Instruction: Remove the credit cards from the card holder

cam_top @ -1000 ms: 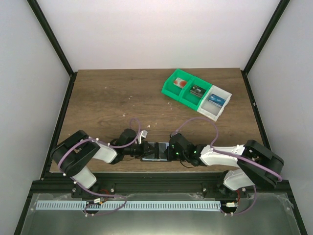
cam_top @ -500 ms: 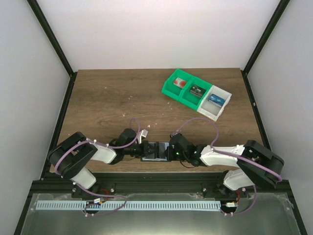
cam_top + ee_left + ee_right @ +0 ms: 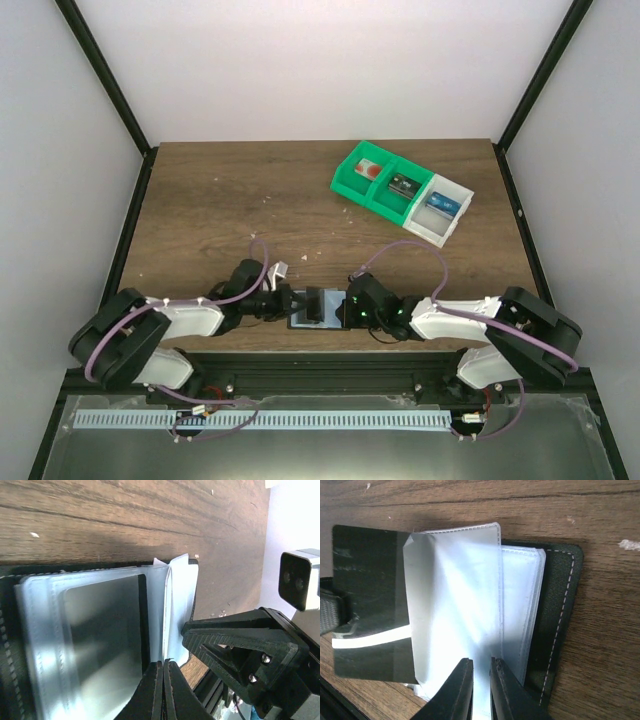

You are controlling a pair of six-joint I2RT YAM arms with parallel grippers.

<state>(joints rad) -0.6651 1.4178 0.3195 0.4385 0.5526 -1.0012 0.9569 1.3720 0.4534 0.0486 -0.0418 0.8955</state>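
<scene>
1. The wooden table (image 3: 220, 200) is carrying everything, and the green-and-white bins (image 3: 362, 196) are sitting well apart at its far right.
2. The card holder (image 3: 560, 605) is lying open at the near edge, between both grippers.
3. The right gripper (image 3: 481, 690) is slightly open at its clear sleeve (image 3: 460, 605).
4. The left gripper (image 3: 162, 682) is squeezing tight on a dark card (image 3: 370, 600) that is sticking out of the sleeve.

Left arm (image 3: 185, 318) and right arm (image 3: 450, 318) — white shells, black joints, looping purple cables (image 3: 404, 243).
</scene>
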